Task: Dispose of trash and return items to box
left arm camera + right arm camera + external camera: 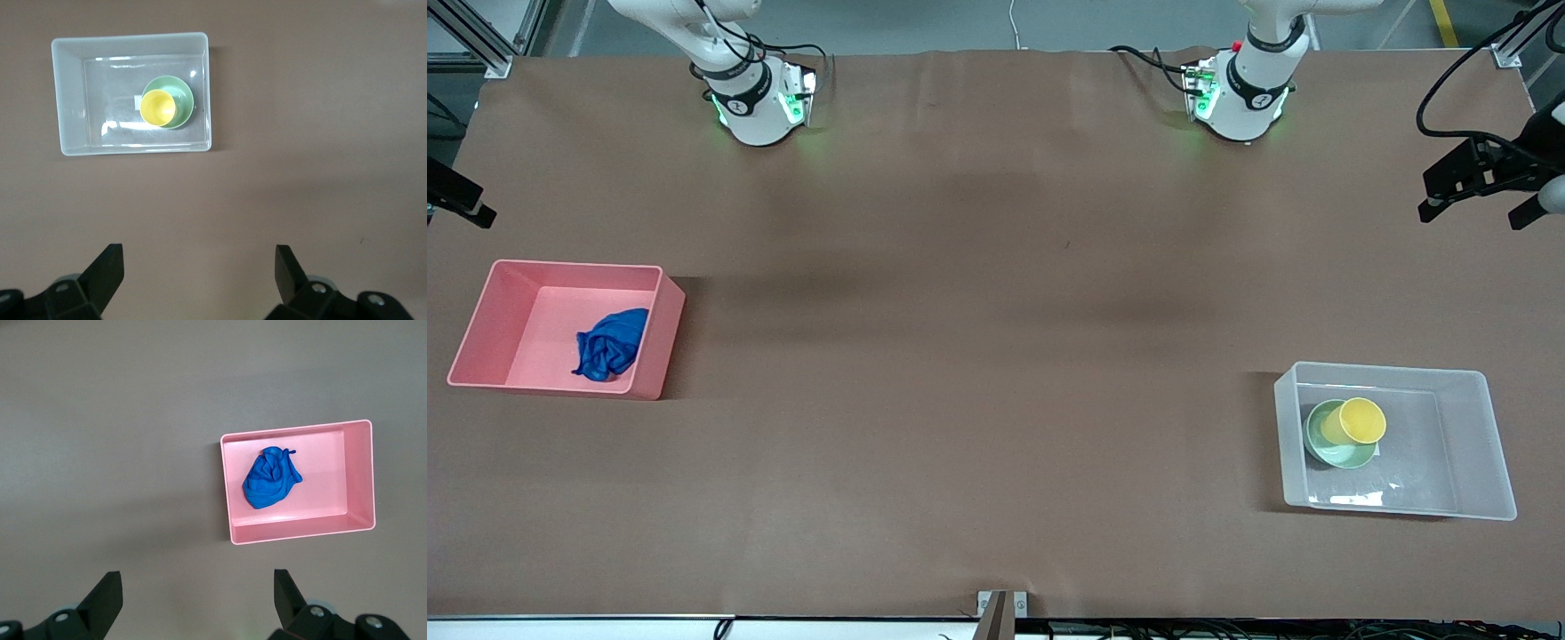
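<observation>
The blue cloth wad (611, 345) lies in the pink bin (660, 342) at the right arm's end of the table; the right wrist view shows the wad (270, 478) inside that bin (300, 532). The yellow cup (1356, 420) sits in the mint-green bowl (1343, 457) inside the clear box (1489, 444) at the left arm's end. The left wrist view shows the cup (158, 108), the bowl (185, 100) and the box (67, 93). My left gripper (198, 257) is open and empty, high over bare table. My right gripper (197, 580) is open and empty, high over bare table. Both grippers show in the front view.
The two robot bases (760, 98) (1240, 98) stand along the table edge farthest from the front camera. Black grippers stick in at the table's ends (1485, 173) (458, 200). A small metal bracket (1000, 609) sits at the nearest edge.
</observation>
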Tool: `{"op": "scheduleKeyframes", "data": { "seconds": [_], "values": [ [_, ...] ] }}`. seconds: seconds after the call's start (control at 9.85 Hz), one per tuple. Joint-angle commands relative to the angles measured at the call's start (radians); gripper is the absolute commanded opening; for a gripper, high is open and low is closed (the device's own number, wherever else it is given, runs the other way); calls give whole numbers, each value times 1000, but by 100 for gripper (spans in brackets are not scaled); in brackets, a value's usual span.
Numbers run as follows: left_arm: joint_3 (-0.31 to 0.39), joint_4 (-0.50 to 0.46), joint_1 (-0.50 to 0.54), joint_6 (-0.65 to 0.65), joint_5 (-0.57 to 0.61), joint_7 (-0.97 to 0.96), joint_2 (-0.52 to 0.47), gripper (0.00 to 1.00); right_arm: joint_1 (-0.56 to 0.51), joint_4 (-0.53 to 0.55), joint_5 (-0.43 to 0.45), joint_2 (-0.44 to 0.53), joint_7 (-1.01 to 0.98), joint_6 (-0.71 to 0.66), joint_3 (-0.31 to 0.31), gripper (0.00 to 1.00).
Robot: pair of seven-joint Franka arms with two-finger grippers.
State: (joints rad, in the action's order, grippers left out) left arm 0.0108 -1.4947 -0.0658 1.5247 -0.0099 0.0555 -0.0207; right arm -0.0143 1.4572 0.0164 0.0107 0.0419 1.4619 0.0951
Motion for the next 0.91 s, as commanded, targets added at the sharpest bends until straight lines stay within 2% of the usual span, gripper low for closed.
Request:
{"op": "scheduleKeyframes", "data": {
  "seconds": [0.0,0.81],
  "values": [
    [-34,-33,29,-14,7,-12,10,100,-4,-3,1,0,1,1,-3,100],
    [-45,-53,26,-6,19,-92,-2,100,-6,-3,1,0,0,1,-3,100]
  ]
}}
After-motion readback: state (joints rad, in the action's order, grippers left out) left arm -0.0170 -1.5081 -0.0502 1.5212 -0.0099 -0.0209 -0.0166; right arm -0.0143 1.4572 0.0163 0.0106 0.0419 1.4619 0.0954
